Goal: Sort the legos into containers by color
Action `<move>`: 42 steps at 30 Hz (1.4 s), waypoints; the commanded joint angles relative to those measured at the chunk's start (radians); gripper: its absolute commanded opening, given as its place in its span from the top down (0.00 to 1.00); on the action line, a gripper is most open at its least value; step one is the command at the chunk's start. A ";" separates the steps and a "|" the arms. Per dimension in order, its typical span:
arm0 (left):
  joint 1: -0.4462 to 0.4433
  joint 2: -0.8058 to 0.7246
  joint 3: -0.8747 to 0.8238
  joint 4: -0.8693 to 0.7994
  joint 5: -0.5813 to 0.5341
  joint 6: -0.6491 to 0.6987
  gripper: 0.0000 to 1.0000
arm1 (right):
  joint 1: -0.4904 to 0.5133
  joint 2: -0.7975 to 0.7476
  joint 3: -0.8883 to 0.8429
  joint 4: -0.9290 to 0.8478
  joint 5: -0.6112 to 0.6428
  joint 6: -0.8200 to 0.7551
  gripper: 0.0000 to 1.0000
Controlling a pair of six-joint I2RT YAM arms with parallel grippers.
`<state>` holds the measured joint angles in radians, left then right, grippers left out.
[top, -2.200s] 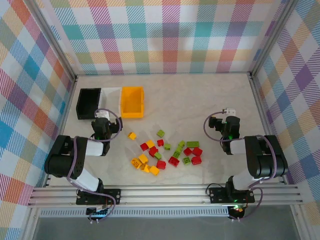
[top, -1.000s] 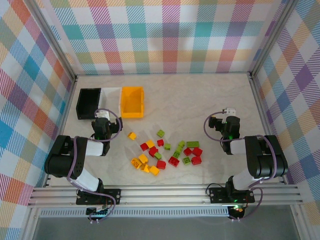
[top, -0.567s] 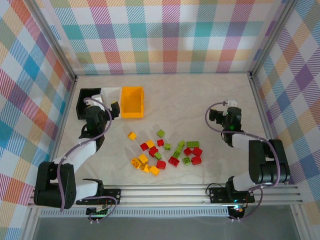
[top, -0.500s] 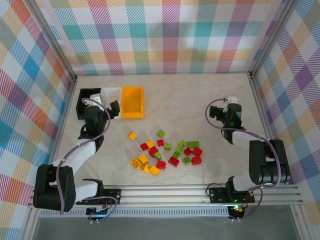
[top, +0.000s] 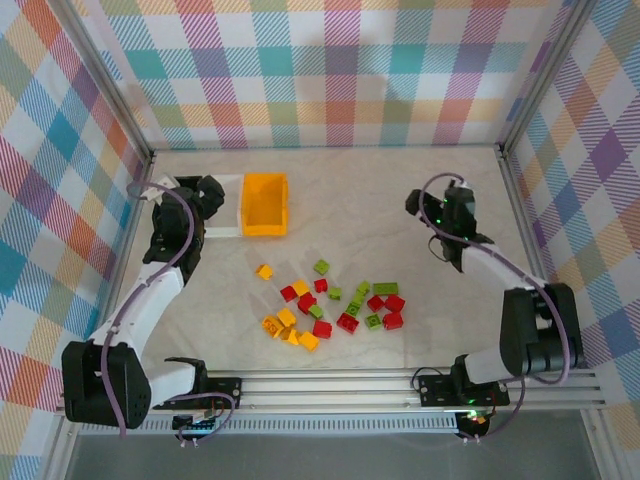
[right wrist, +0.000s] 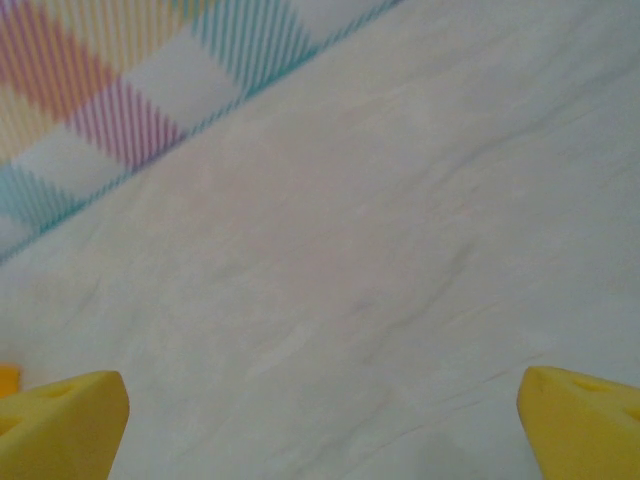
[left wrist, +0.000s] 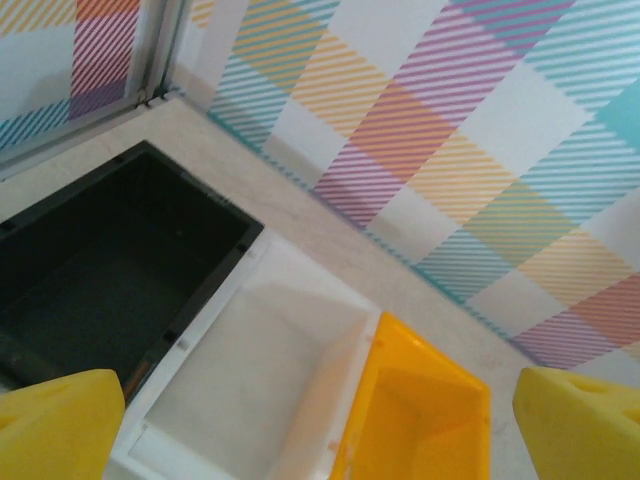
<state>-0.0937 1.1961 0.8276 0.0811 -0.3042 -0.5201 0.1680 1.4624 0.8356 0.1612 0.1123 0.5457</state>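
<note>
Far-left on the table, the containers sit in a row w/ sides touching: black bin leftmost, white bin in the middle, orange bin on the right, all close to the plaid wall. Left arm reaches from its near-left base up to that row; in the top view its wrist covers most of the black bin & part of the white one. Left fingers hang above the row, spread wide w/ nothing btwn them. The wrist cam looks past both yellow tips down into the black & white bins, w/ a corner of the orange bin at lower right. Legos lie loose on the table approx at its ctr-near part, well apart from the bins & from both sets of fingers: reds, greens & yellow-oranges mixed together. One yellow brick sits a bit off to the far-left of the bunch, one green brick at its far edge. A knot of yellow ones is at the near-left, several reds toward the right. Right arm stretches from its near-right base toward the far-right part of the table. Right fingers are spread wide too, holding nothing, over the pale table surface w/ the foot of the wall beyond.
</note>
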 commanded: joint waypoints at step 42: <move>-0.308 0.724 0.586 -0.452 0.179 0.143 1.00 | 0.096 0.007 0.111 -0.374 -0.007 0.017 0.01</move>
<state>-0.3252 1.9858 1.4288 -0.2943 -0.1688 -0.2562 0.2588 1.5017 0.9703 -0.1905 0.0792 0.5426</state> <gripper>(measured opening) 0.226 0.994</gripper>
